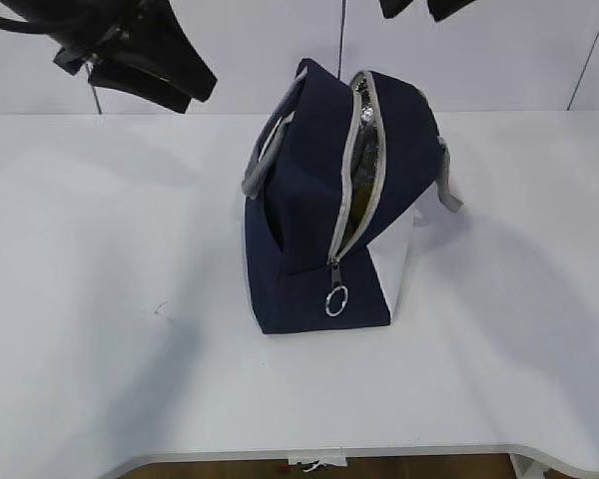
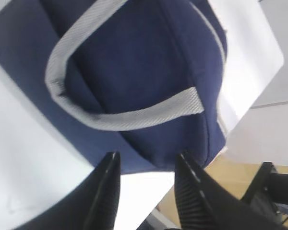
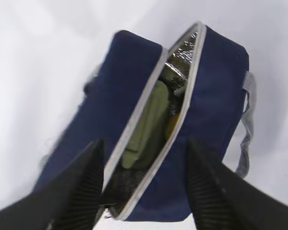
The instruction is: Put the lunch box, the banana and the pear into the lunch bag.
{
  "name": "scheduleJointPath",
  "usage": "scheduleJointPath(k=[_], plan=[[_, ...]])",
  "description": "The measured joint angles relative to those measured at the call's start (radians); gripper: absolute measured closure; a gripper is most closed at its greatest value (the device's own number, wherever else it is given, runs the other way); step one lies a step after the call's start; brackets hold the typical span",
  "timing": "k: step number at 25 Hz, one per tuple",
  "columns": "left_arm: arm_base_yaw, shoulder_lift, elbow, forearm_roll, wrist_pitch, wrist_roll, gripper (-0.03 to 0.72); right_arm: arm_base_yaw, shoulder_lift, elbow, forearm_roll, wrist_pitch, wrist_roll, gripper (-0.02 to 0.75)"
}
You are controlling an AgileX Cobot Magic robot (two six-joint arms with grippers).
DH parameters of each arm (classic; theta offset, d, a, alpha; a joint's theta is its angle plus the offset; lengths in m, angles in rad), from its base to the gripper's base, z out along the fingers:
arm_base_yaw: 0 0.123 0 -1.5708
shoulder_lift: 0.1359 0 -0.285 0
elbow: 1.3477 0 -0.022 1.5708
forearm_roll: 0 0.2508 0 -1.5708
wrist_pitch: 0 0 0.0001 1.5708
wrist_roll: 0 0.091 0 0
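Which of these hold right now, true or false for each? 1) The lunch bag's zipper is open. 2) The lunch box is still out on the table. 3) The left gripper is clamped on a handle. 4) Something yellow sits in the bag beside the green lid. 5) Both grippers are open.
1) True: the lunch bag gapes along its zipper, silver lining showing.
2) False: the lunch box, green lid up, lies inside the bag.
3) False: the left gripper hangs open above the grey handle, touching nothing.
4) True: a yellow patch shows beside the lid; banana or pear, I cannot tell.
5) True: the right gripper is open too.
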Motion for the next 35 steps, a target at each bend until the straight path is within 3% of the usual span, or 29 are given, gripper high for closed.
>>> scheduleJointPath(k=[7,13,24,28,35], plan=[[-0.015,-0.101,0.000,0.251,0.013,-0.134,0.407,0.017,-0.159,0.059,0.015,0.000,0.000,0.328],[-0.023,-0.185,0.003,0.313,0.024,-0.180,0.410,0.045,-0.341,0.306,0.009,-0.033,-0.020,0.328],[-0.023,-0.388,0.191,0.361,0.032,-0.235,0.411,0.045,-0.700,1.002,0.009,-0.622,-0.132,0.328],[-0.023,-0.392,0.198,0.382,0.032,-0.236,0.411,0.045,-0.705,1.116,0.009,-0.754,-0.141,0.328],[-0.023,-0.393,0.199,0.387,0.032,-0.237,0.411,0.047,-0.592,1.129,0.011,-0.945,-0.195,0.328]])
